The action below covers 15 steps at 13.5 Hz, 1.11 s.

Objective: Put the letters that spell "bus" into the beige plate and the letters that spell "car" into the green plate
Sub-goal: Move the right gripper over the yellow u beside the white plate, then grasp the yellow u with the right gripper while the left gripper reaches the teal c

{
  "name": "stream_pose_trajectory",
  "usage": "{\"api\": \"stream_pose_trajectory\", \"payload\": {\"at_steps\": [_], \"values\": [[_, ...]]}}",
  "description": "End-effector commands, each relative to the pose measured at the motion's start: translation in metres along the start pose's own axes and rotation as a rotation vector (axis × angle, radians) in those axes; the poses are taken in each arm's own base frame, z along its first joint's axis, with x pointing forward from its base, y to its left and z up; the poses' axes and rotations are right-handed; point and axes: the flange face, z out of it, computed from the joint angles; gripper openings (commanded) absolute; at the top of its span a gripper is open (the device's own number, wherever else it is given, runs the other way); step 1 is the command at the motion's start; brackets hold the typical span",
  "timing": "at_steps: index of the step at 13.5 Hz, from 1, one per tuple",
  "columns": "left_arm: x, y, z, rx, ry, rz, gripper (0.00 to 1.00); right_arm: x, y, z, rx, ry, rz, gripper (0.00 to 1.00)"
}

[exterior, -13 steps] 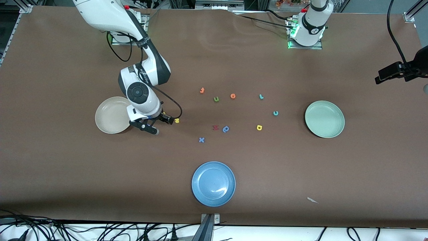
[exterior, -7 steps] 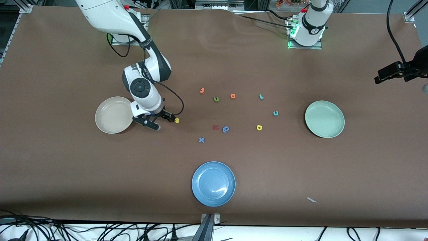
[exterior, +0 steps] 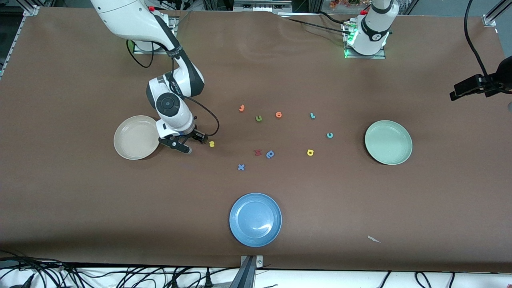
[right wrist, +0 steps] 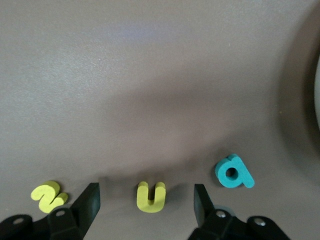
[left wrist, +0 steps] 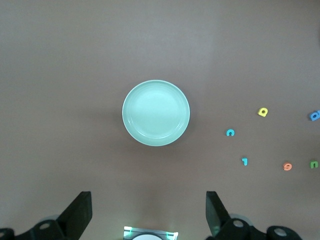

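The right hand [right wrist: 146,192] is hanging low over the counter [exterior: 80,208] with its fingers [right wrist: 90,197] standing apart, straddling the yellow-orange u [right wrist: 151,197] with a gap showing on either side. The u is lying flat in a row of three, between the yellow s [right wrist: 47,195] and the teal b [right wrist: 232,171]. Reading the front view as a dial, this hand [exterior: 196,145] is sitting just at three o'clock of the beige plate [exterior: 120,138], and the s [exterior: 211,144] is lying just at three o'clock of the hand. The beige plate is holding no letters. At three o'clock again, well apart, the other letters are lying scattered: the light teal-blue r [exterior: 312,115], the teal c [exterior: 329,135] and the yellow a [exterior: 310,152] are lying near the green plate [exterior: 388,142], which is holding nothing. Among them are lying two orange letters [exterior: 241,108], an olive-green u [exterior: 259,118], a red letter [exterior: 258,152], a darker blue p-like letter [exterior: 270,154] and a blue x [exterior: 241,167]. A blue plate [exterior: 255,219] is sitting at six o'clock of the scatter. The left hand [left wrist: 147,200] is waiting high above the counter near the green plate [left wrist: 156,112], its fingers [left wrist: 80,210] spread wide and gripping nothing.
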Motion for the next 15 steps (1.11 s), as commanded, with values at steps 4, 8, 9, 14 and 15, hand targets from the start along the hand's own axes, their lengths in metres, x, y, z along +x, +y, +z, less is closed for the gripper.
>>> {"api": "stream_pose_trajectory", "payload": {"at_steps": [4,8,9,14,15], "values": [[0.006,-0.002,0.037,0.005,-0.095,-0.001,1.0,-0.011,0.0,-0.001,0.021,-0.002,0.005,0.75],[-0.027,0.011,0.066,-0.021,0.015,0.036,1.0,-0.015,0.003,0.005,0.036,0.011,0.003,0.72],[-0.029,0.027,0.071,-0.017,0.008,0.057,1.0,-0.015,0.003,0.005,0.036,0.011,0.0,0.72],[-0.018,0.073,0.108,-0.011,0.088,0.128,1.0,-0.014,0.003,0.003,0.037,0.017,-0.012,0.71],[-0.014,0.081,0.123,-0.013,0.1,0.127,1.0,-0.014,0.004,0.004,0.036,0.016,-0.013,0.64]]}}
